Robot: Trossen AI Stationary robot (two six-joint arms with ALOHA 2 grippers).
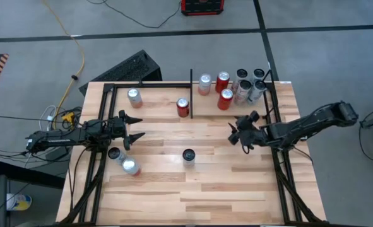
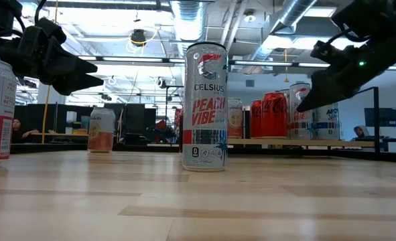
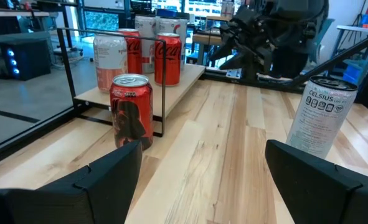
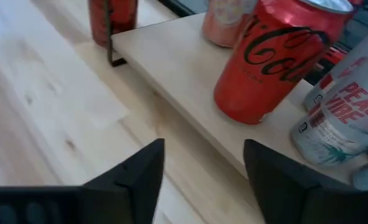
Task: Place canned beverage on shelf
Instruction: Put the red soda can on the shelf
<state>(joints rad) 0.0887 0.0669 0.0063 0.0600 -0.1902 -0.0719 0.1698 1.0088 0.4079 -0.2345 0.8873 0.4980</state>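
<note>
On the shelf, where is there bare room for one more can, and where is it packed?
The light wooden shelf is bare in front of the pale pink can, by the black divider bar. Right of the bar it is crowded: red cola cans and white cans cluster toward the far right corner. The near-right strip by the right gripper looks free.

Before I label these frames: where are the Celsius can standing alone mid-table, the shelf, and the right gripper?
Celsius can (image 2: 204, 107): low view, on its printed side.
Shelf (image 4: 171, 53): right wrist view, bare plank.
Right gripper (image 1: 242, 134): high view, between its fingertips.
</note>
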